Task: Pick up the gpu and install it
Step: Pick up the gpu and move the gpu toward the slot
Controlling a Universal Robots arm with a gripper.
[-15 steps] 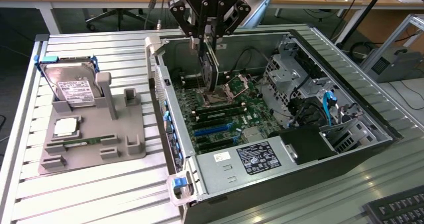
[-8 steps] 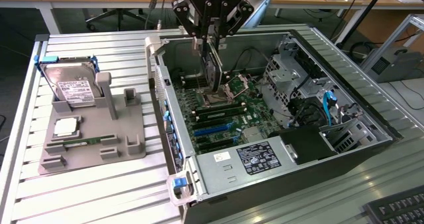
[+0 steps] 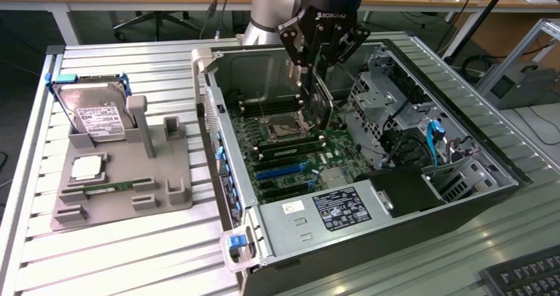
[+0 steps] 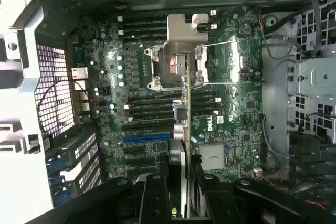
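An open computer case (image 3: 203,86) lies on its side on the slatted table, its motherboard (image 3: 331,157) (image 4: 231,103) exposed. My gripper (image 3: 319,69) (image 4: 181,198) hangs inside the case above the board and is shut on the gpu (image 3: 320,105) (image 4: 182,124). The card is thin and dark. It hangs edge-down from the fingers beside the CPU socket (image 3: 280,126) (image 4: 176,61). In the wrist view I see the card edge-on, running across the memory slots toward the blue expansion slots (image 3: 280,170) (image 4: 147,137). Whether its lower edge touches the board I cannot tell.
On the exterior view's left a grey fixture (image 3: 166,178) holds a silver hard drive (image 3: 98,115), a CPU chip (image 3: 88,168) and a green memory stick (image 3: 109,188). In the case are a power supply (image 3: 328,214) and drive cage (image 3: 385,105). A keyboard (image 3: 525,276) lies at the bottom right corner.
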